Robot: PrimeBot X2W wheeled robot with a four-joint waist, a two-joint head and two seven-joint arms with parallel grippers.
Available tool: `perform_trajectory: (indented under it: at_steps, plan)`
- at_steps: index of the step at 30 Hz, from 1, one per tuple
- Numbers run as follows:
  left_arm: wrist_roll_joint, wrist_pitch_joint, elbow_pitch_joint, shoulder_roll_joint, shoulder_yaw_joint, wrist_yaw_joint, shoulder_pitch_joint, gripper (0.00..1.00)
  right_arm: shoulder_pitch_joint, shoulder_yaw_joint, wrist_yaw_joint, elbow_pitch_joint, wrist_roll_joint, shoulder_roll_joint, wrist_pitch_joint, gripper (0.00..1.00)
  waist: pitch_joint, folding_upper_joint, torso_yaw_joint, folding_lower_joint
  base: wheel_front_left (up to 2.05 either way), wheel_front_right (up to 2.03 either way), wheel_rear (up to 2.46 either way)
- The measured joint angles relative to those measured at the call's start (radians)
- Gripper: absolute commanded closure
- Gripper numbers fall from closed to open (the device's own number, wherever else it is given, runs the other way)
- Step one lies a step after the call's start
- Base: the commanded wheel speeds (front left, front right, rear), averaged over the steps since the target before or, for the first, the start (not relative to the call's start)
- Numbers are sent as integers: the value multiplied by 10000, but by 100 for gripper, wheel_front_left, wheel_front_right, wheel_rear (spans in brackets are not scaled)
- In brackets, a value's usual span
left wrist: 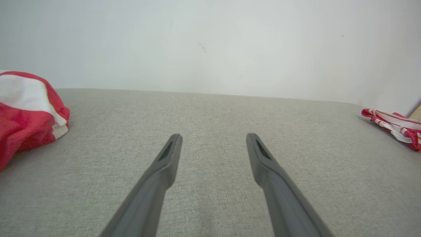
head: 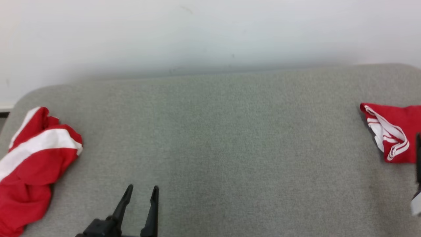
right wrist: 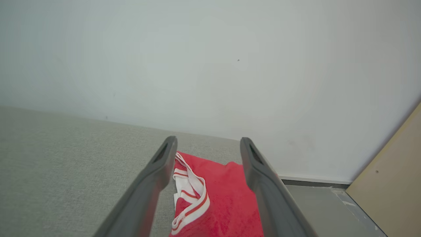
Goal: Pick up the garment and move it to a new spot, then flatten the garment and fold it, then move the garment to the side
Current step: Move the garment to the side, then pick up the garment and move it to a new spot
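A folded red garment (head: 394, 131) with white striped trim lies at the far right edge of the grey fabric surface (head: 213, 131). In the right wrist view the garment (right wrist: 217, 197) lies below and between my right gripper's (right wrist: 207, 141) fingers, which stand open and apart from the cloth. The garment (left wrist: 399, 126) also appears at the right edge of the left wrist view. My left gripper (head: 142, 188) is open near the front edge, left of centre, hovering over bare surface with nothing between its fingers (left wrist: 171, 154).
A crumpled red garment with a broad white band (head: 36, 158) lies at the left end of the surface (left wrist: 23, 115). A pale wall runs behind. Past the right end are grey floor and a beige panel (right wrist: 394, 171).
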Motion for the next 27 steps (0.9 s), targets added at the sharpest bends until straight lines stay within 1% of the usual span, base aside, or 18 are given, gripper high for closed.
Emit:
perform_trajectory:
  at_steps: [3,7,11,13,19,27]
  plan:
    - [-2,0,146,-8,132,88,369,0,1349,-535,0,-997,-656,999,0,0,-444,0,132,0,0,0,0]
    - [6,0,334,-15,244,117,758,0,2687,-694,0,-1871,-1294,2163,0,0,-963,0,257,0,0,0,0]
    - [-17,0,441,-15,303,207,976,0,3475,-702,0,-2355,-1499,2928,0,0,-1258,0,293,-1,0,0,0]
    - [-67,0,500,-17,293,263,1021,0,3732,-573,0,-2393,-1651,3087,0,0,-1308,0,279,0,0,0,0]
    - [-198,0,619,-19,249,313,1128,0,4117,-717,0,-2290,-1814,3390,0,0,-1410,0,321,-1,0,0,0]
    - [-257,0,608,-21,297,322,1117,0,4199,-694,0,-2247,-1837,3513,0,0,-1444,0,472,0,0,0,0]
